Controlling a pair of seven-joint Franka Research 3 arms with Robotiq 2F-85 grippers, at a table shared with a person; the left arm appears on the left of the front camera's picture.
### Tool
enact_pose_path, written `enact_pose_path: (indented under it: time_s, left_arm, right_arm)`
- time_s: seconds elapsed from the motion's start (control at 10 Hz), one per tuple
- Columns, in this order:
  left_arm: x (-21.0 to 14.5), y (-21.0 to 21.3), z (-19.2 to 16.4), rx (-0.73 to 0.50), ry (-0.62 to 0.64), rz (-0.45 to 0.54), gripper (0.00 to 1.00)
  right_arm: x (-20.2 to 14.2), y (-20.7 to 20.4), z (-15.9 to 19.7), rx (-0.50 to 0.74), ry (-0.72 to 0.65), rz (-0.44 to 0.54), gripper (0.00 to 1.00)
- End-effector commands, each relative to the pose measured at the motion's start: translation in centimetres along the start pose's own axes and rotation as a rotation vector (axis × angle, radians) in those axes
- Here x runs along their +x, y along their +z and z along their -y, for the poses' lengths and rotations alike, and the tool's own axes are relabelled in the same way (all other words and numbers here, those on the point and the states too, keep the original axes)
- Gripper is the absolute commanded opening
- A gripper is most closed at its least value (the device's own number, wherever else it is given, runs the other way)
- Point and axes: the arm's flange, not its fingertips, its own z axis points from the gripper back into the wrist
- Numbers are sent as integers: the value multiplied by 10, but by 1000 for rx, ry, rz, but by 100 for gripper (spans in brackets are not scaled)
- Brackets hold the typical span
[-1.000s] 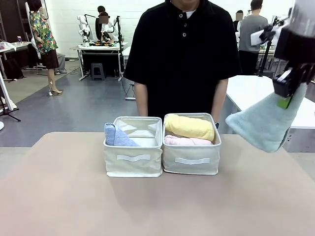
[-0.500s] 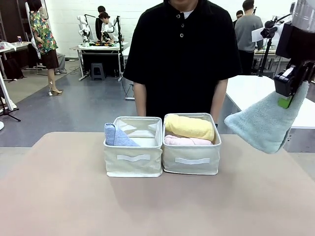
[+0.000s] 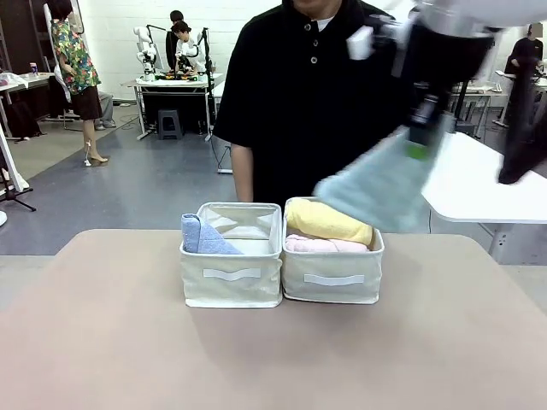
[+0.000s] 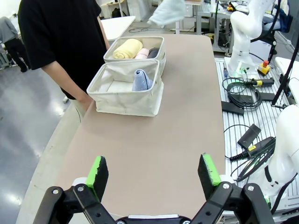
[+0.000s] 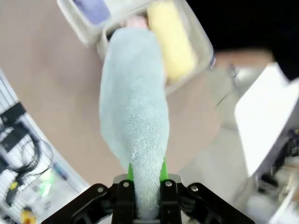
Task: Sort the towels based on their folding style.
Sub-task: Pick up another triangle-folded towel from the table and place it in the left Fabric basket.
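Observation:
My right gripper (image 3: 418,147) is shut on the narrow end of a pale teal cone-shaped towel (image 3: 376,190), which hangs blurred in the air above the right basket (image 3: 332,278). In the right wrist view the teal towel (image 5: 134,130) drops from between the green pads (image 5: 130,171) over that basket. A yellow rolled towel (image 3: 329,221) and a pale pink roll (image 3: 323,245) lie in the right basket. The left basket (image 3: 232,275) holds a light blue cone towel (image 3: 202,237). My left gripper (image 4: 153,172) stands open over bare table, well short of the baskets (image 4: 126,88).
A person in a black shirt (image 3: 316,94) stands right behind the baskets at the table's far edge. The tan table (image 3: 273,359) in front of the baskets is bare. A white table (image 3: 479,184) stands at the right, and cables lie beside the left arm's base (image 4: 243,100).
My right arm has swung left from the far right side, carrying the teal towel to above the right basket. The left arm and the baskets have not moved.

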Motion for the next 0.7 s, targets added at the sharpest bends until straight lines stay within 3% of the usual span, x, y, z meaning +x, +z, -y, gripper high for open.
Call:
enact_pose_path:
  time_s: [0.0,0.1,0.4,0.6]
  left_arm:
    - [1,1,1,7,-1,10,100]
    - [1,1,1,7,-1,10,100]
    - [1,1,1,7,-1,10,100]
    - [1,1,1,7,-1,10,100]
  right_arm:
    - [54,-4,27,-54,138,178,19]
    - [89,-14,28,-45,272,301,19]
    - [134,-58,26,18,406,398,19]
    - [139,-73,27,63,452,421,19]
